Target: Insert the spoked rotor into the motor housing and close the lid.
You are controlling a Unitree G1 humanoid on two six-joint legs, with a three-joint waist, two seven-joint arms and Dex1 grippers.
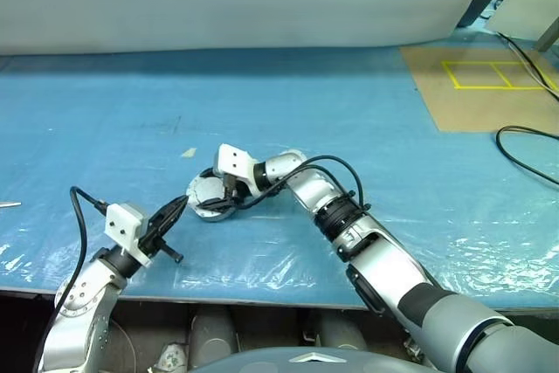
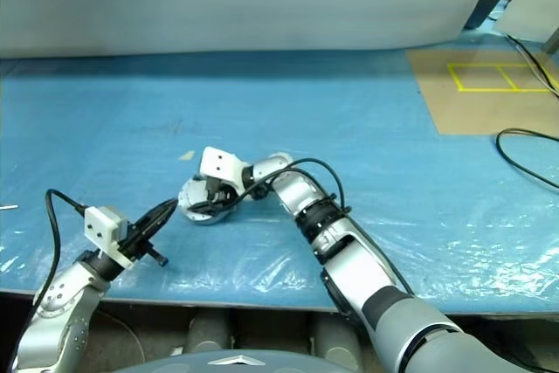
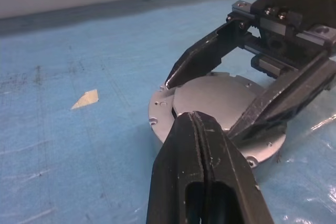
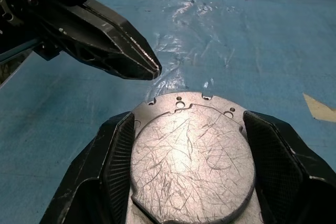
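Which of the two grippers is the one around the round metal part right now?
The right gripper: its fingers stand apart on either side of the lid, which lies plain grey face up. The left gripper is shut, its tip just beside the rim.

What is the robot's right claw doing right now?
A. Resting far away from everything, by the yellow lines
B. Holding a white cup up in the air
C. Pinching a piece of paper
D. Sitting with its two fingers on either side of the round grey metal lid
D. The right claw has one black finger on each side of the round grey lid, which lies on the blue table, while the shut left claw points at it.
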